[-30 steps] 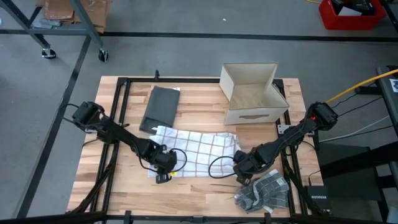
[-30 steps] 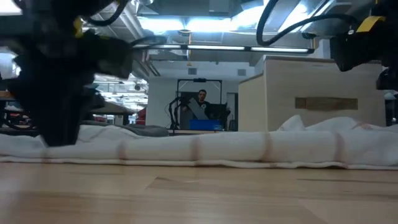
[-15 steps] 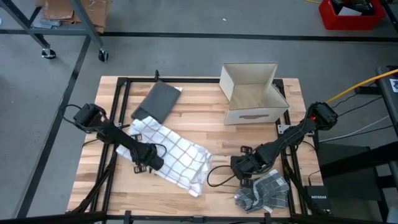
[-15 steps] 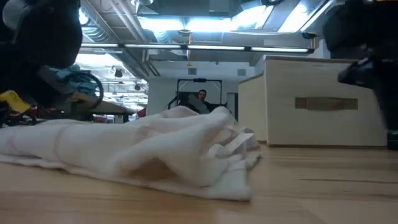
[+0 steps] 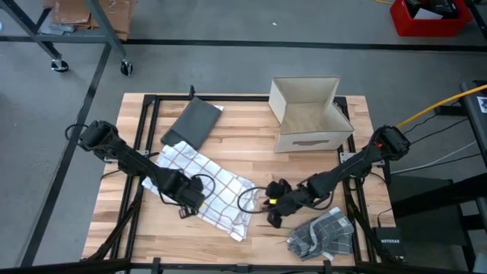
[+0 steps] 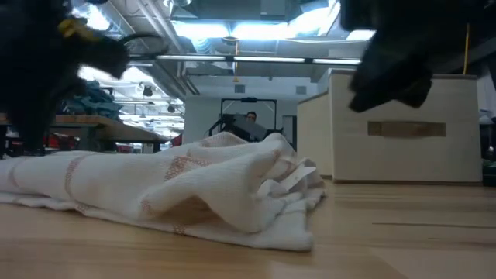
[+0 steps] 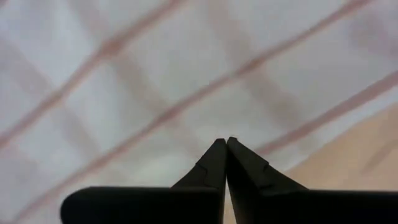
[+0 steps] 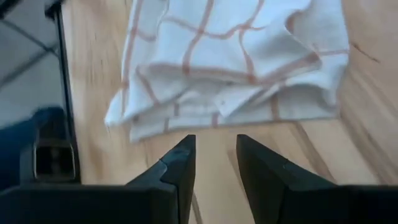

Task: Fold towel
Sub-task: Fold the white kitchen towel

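Observation:
The white towel with thin red checks (image 5: 204, 186) lies bunched and slanted on the wooden table, its folded layers showing in the low view (image 6: 194, 194). My left gripper (image 5: 185, 201) is shut over the towel's near-left part, and its wrist view is filled with checked cloth (image 7: 155, 74). My right gripper (image 5: 272, 204) is open over bare wood just right of the towel's rumpled right end (image 8: 236, 56), its fingers (image 8: 214, 146) pointing toward that end without reaching it. My left gripper points its shut fingertips (image 7: 217, 152) down at the towel's checked surface near its edge. No cloth shows between the fingers, and I cannot tell whether they touch it.
A dark grey folded cloth (image 5: 192, 125) lies slanted at the far left, touching the towel's far end. An open cardboard box (image 5: 308, 114) stands at the far right. A grey checked cloth (image 5: 323, 234) lies crumpled at the near right edge. A person (image 6: 249, 124) sits far behind the table.
The towel, spread flat across the table's middle a second ago, has been dragged left, turned slantwise and bunched up, its right end drawn in. The dark cloth was turned aslant. My left gripper moved left; my right gripper followed left toward the towel's end.

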